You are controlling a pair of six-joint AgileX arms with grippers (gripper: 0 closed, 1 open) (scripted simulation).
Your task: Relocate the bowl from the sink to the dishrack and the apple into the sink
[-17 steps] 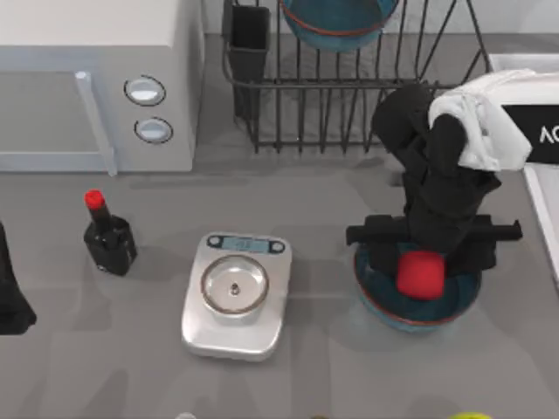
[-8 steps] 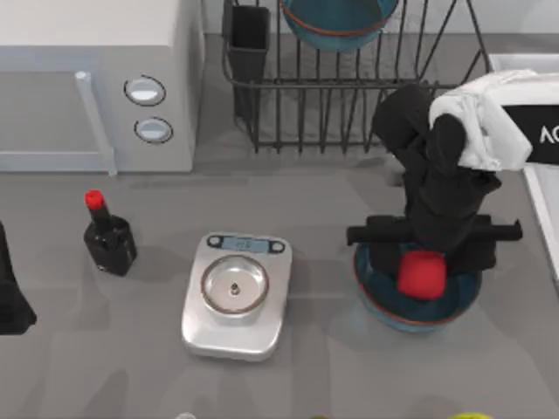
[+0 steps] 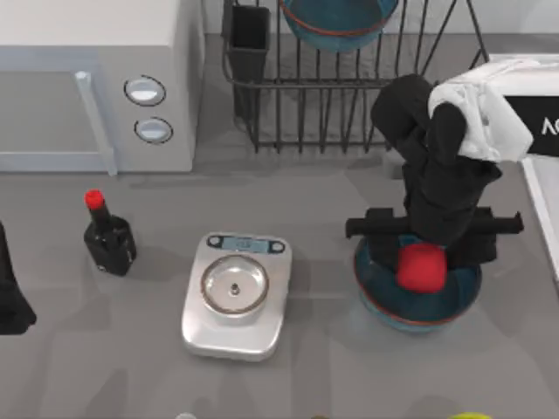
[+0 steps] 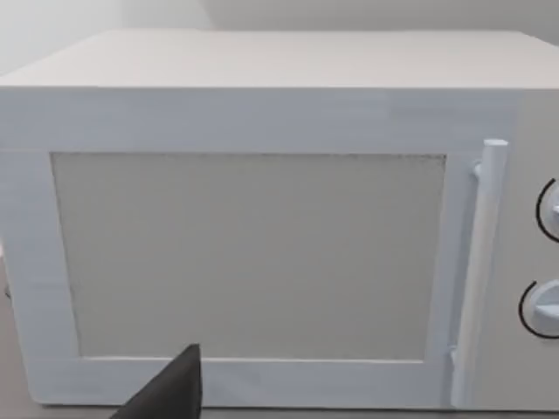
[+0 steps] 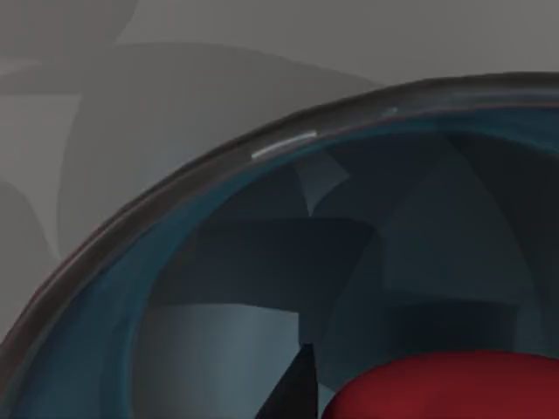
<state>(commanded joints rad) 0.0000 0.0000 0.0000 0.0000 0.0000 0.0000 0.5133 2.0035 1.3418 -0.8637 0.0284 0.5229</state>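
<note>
My right gripper (image 3: pixel 422 260) hangs over a teal bowl (image 3: pixel 454 298) that stands on the table at the right, and it is shut on the red apple (image 3: pixel 419 272) just above the bowl's hollow. The right wrist view looks into that bowl (image 5: pixel 227 262), with the apple (image 5: pixel 445 388) beside a dark fingertip (image 5: pixel 297 384). A second, matching bowl (image 3: pixel 336 22) leans in the black dishrack (image 3: pixel 349 105) at the back. The sink's pale rim (image 3: pixel 543 218) runs along the right edge, partly behind my right arm. My left gripper (image 3: pixel 9 297) is parked at the left edge.
A white microwave (image 3: pixel 87 78) fills the back left and faces the left wrist camera (image 4: pixel 262 262). A red-capped black bottle (image 3: pixel 107 236) and a silver scale (image 3: pixel 236 292) stand in the middle. A yellow-green fruit (image 3: pixel 472 416) peeks in at the front edge.
My right gripper has risen slightly with the apple, which now sits a little higher over the bowl. The left arm has not moved.
</note>
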